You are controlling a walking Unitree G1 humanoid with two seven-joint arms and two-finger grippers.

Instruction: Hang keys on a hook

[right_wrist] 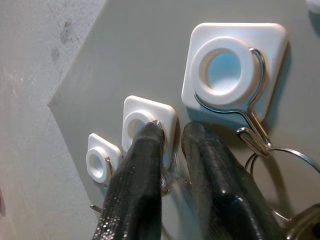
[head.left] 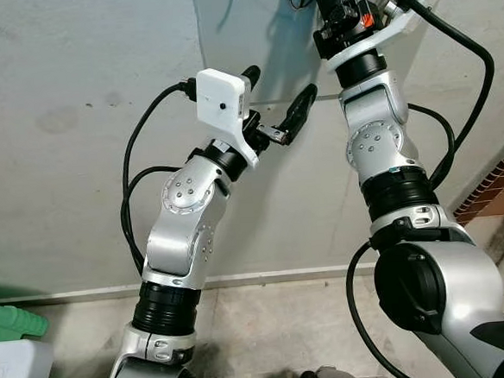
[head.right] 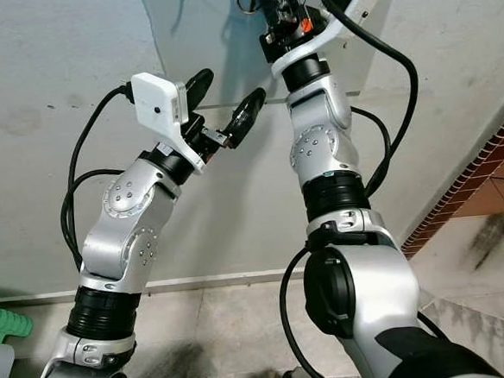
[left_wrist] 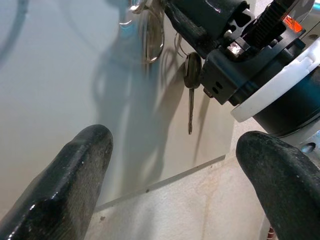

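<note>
Three white square hooks are sitting in a row on the grey wall panel (right_wrist: 90, 60): a small one (right_wrist: 100, 157), a middle one (right_wrist: 145, 122) and a large one (right_wrist: 235, 65), each with a raised white ring and a wire hook below. The right gripper (right_wrist: 172, 150) is reaching up against the panel, its two black fingers (right_wrist: 137, 190) lying close together with only a narrow gap, tips pressing at the middle hook; whether they are pinching anything there is not clear. A thin metal key ring (right_wrist: 280, 160) is hanging off the wire of the large hook, running to a dull metal piece at the frame corner. In the left wrist view one key (left_wrist: 190, 95) is dangling blade-down beside the right gripper's dark body, with ring loops (left_wrist: 150, 35) hanging above it against the panel. The left gripper (head.left: 282, 100) is hovering lower down, just beside the right forearm, its two fingers spread wide apart and holding nothing. Below the wall, a tiled floor (head.left: 270, 326) is showing, with one green object (head.left: 10, 320) at its left edge.
</note>
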